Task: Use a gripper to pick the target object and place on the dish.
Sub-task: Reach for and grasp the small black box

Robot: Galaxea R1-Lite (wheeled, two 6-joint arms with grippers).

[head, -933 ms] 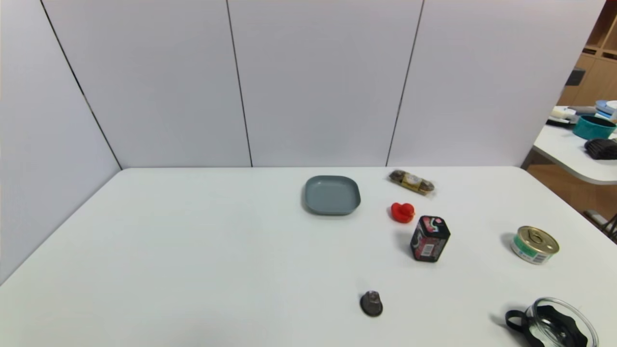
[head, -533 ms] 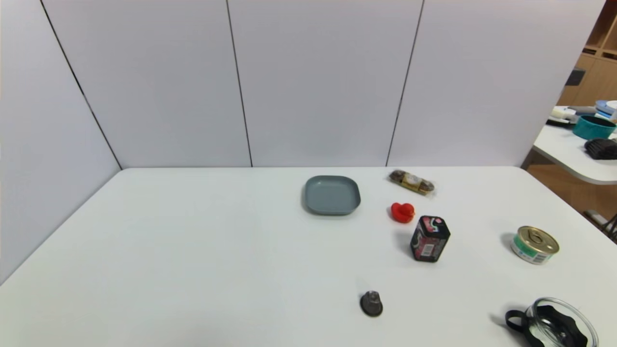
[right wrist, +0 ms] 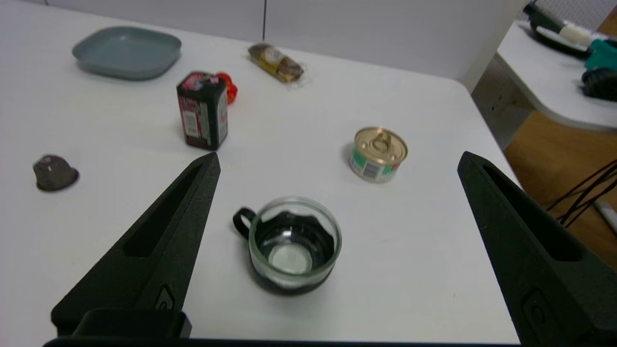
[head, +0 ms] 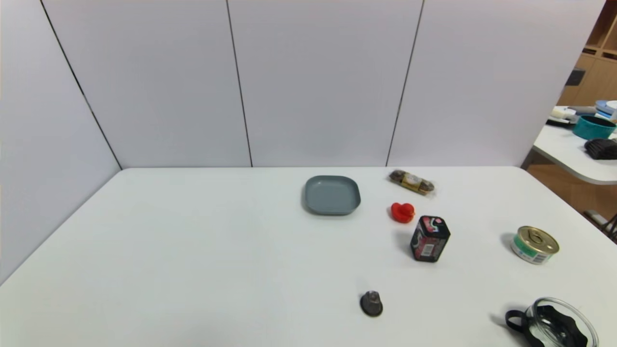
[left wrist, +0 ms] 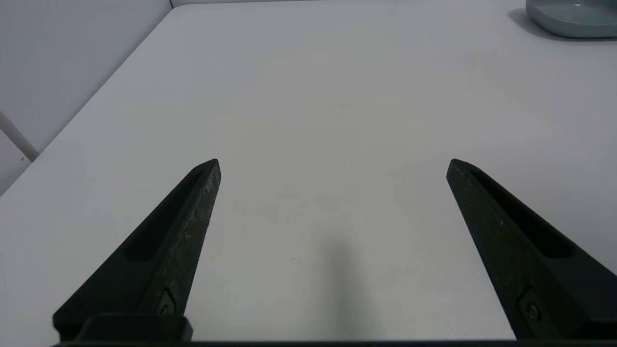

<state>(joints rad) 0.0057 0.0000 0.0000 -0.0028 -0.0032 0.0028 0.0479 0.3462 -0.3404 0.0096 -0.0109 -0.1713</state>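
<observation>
While the red duck (right wrist: 230,87) hid partly behind your black box (right wrist: 202,116), both the left gripper (left wrist: 333,164) and right gripper (right wrist: 337,161) gaped wide, empty, well short of that box.

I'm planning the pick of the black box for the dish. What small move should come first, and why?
Probably advance the right gripper, open and holding nothing, toward the black box. The box stands upright on the robot's right, beside the red duck, while the dish holds nothing.

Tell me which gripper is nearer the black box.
Right. The right gripper, jaws open, looks across a glass cup at the black box just beyond. The left gripper, jaws open, faces bare table, with only the dish in sight.
</observation>
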